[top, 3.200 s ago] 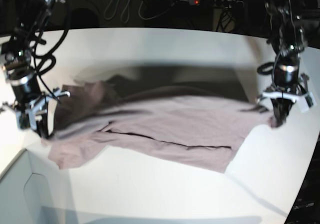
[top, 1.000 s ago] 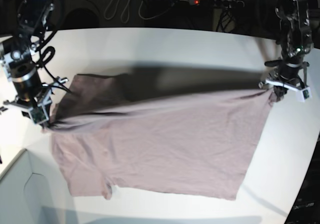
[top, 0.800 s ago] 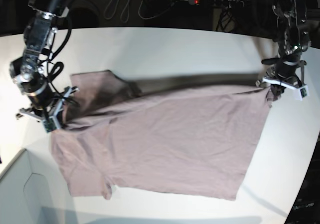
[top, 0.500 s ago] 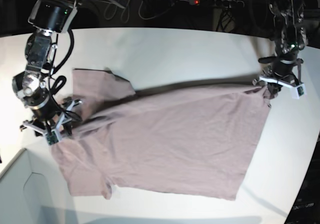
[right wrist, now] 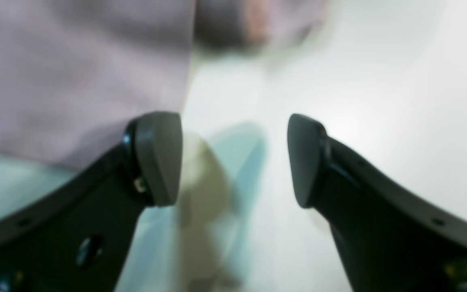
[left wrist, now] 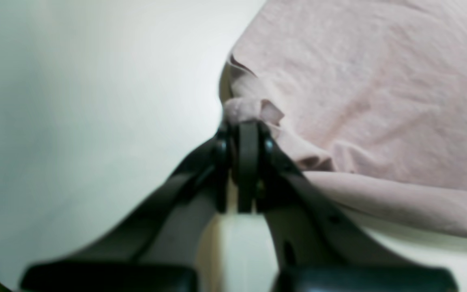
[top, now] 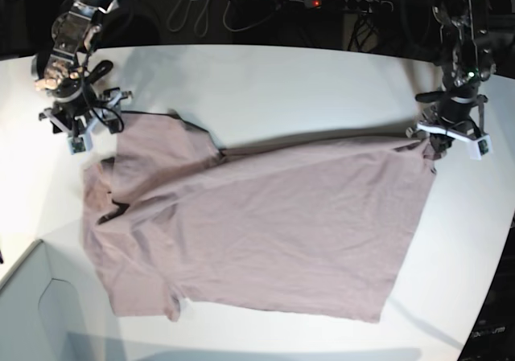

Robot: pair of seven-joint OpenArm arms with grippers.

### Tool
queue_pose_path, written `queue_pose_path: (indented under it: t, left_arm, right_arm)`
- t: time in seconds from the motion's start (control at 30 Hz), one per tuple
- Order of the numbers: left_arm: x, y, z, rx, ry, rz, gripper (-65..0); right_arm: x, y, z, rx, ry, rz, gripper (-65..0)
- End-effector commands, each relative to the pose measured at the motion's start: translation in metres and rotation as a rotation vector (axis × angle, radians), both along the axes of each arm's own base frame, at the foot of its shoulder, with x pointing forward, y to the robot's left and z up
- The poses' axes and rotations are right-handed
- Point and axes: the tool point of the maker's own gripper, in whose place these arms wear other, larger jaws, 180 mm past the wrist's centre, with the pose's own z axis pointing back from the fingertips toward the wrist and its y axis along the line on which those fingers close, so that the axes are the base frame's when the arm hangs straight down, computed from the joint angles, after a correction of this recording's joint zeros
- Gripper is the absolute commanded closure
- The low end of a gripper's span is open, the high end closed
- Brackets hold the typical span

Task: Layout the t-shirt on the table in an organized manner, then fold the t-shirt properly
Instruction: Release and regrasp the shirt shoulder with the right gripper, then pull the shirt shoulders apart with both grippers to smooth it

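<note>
white table (top: 282,79) holds t-shirt (top: 257,232); left hand (top: 434,148) pinches its corner.

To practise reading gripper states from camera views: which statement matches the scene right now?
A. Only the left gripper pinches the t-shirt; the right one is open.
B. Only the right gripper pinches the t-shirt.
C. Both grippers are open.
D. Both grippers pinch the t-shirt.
A: the left gripper is closed on a bunched corner of the t-shirt, while the right gripper has its jaws spread with nothing between them, over the table.
</note>
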Motion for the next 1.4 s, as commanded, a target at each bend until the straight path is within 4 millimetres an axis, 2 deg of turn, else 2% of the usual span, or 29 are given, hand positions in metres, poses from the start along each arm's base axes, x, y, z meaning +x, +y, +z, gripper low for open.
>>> queue_pose_path:
  t: [0.0, 0.2, 0.33, 0.53, 0.6, 0.7, 0.8, 0.93, 1.3, 1.37]
  left_arm:
    - [0.008, 0.007, 0.013, 0.022, -0.042, 0.001, -0.1]
    - [0.007, 0.006, 0.013, 0.022, -0.042, 0.001, -0.1]
    - [0.007, 0.007, 0.012, 0.022, -0.039, 0.001, -0.1]
    - [0.007, 0.007, 0.013, 0.023, -0.042, 0.001, -0.1]
    - [0.007, 0.007, 0.012, 0.023, -0.041, 0.002, -0.1]
    - [0.007, 0.007, 0.013, 0.023, -0.042, 0.002, -0.1]
    - [0.008, 0.007, 0.013, 0.022, -0.042, 0.002, -0.1]
    - [0.008, 0.007, 0.013, 0.022, -0.044, 0.002, -0.1]
    - [0.009, 0.007, 0.013, 0.022, -0.044, 0.003, -0.1]
    - [0.009, 0.007, 0.013, 0.022, -0.044, 0.003, -0.1]
  right_arm:
    - [0.009, 0.003, 0.009, 0.01, -0.05, -0.006, -41.0]
    - [0.003, 0.031, 0.0, 0.07, -0.041, -0.012, -40.9]
    - [0.011, 0.027, 0.016, 0.042, -0.083, -0.012, -40.9]
    - [0.024, 0.013, 0.053, -0.034, -0.17, -0.013, -40.9]
    - [0.028, 0.021, 0.058, -0.029, -0.185, -0.003, -40.9]
    - [0.024, 0.034, 0.053, -0.015, -0.168, 0.025, -40.8]
    - [0.019, 0.051, 0.034, 0.027, -0.125, 0.054, -40.7]
    - [0.01, 0.06, 0.009, 0.077, -0.063, 0.053, -40.7]
    - [0.003, 0.057, -0.004, 0.086, -0.024, 0.056, -40.4]
    - [-0.002, 0.054, -0.01, 0.083, -0.003, 0.062, -37.3]
